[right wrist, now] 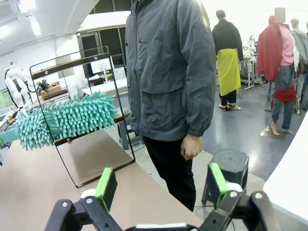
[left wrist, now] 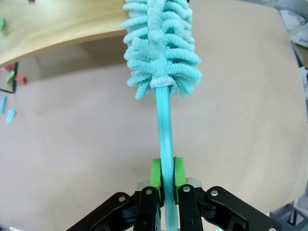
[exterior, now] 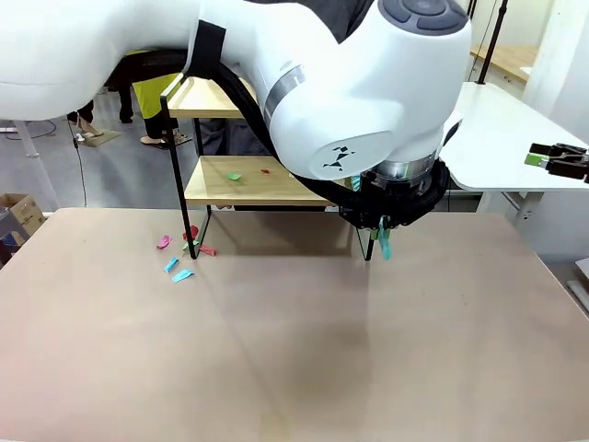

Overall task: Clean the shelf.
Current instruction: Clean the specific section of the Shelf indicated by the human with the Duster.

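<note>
The shelf (exterior: 241, 181) stands at the far side of the tan table, its lower board carrying a green scrap (exterior: 234, 176) and a red scrap (exterior: 265, 170). Beside its right front leg, my left gripper (exterior: 379, 230) hangs under the big white wrist. In the left wrist view this gripper (left wrist: 164, 168) is shut on the teal handle of a fluffy teal duster (left wrist: 161, 43), whose head reaches the shelf board's edge (left wrist: 53, 24). My right gripper (exterior: 555, 158) is off to the far right, open and empty (right wrist: 162, 185). It faces the shelf's end frame (right wrist: 108, 96) and the duster head (right wrist: 67, 120).
Several pink, red, green and blue paper scraps (exterior: 182, 255) lie on the table by the shelf's left front leg. A person in a grey jacket (right wrist: 171, 72) stands close behind the shelf. A white table (exterior: 502, 129) and a black stool (right wrist: 231, 166) are on the right.
</note>
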`<state>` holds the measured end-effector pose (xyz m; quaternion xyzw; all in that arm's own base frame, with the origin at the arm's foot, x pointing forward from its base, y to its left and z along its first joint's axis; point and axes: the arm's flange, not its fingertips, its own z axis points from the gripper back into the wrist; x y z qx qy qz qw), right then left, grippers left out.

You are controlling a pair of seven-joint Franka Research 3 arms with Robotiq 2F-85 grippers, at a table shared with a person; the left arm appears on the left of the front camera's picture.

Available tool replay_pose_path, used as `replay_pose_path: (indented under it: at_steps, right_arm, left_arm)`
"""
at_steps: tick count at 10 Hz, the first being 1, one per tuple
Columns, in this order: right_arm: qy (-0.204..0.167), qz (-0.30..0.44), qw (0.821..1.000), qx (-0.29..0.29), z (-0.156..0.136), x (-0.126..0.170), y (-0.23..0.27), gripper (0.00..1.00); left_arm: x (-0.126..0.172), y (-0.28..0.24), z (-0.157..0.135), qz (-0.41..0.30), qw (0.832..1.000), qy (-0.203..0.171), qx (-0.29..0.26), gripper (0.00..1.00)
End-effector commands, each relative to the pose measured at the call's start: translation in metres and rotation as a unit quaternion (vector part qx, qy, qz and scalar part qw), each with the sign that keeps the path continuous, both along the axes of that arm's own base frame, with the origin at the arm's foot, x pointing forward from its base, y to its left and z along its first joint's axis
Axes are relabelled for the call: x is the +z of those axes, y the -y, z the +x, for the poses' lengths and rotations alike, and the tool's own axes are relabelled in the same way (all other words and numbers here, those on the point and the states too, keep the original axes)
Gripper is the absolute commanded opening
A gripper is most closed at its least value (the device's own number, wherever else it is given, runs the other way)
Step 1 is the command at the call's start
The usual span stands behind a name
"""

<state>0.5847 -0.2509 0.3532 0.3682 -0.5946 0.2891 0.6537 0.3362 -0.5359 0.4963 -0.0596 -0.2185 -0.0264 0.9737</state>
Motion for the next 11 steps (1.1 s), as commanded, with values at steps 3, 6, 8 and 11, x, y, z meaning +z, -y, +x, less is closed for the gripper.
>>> replay_pose_path:
  at_steps: [3, 6, 8, 11]
  right_arm:
    - [0.004, 0.001, 1.0, -0.001, 0.001, 0.003, -0.001, 1.0]
    - [0.004, 0.001, 1.0, -0.001, 0.001, 0.003, -0.001, 1.0]
    - [0.004, 0.001, 1.0, -0.001, 0.001, 0.003, -0.001, 1.0]
    - [0.004, 0.001, 1.0, -0.001, 0.001, 0.003, -0.001, 1.0]
  left_arm:
    - [0.009, -0.052, 0.037, 0.046, 0.998, -0.048, 0.0, 0.13]
    - [0.002, -0.102, 0.052, 0.087, 0.994, -0.064, 0.02, 0.13]
    - [0.002, -0.146, 0.061, 0.128, 0.989, -0.069, 0.037, 0.13]
    - [-0.004, -0.204, 0.059, 0.203, 0.972, -0.091, 0.07, 0.13]
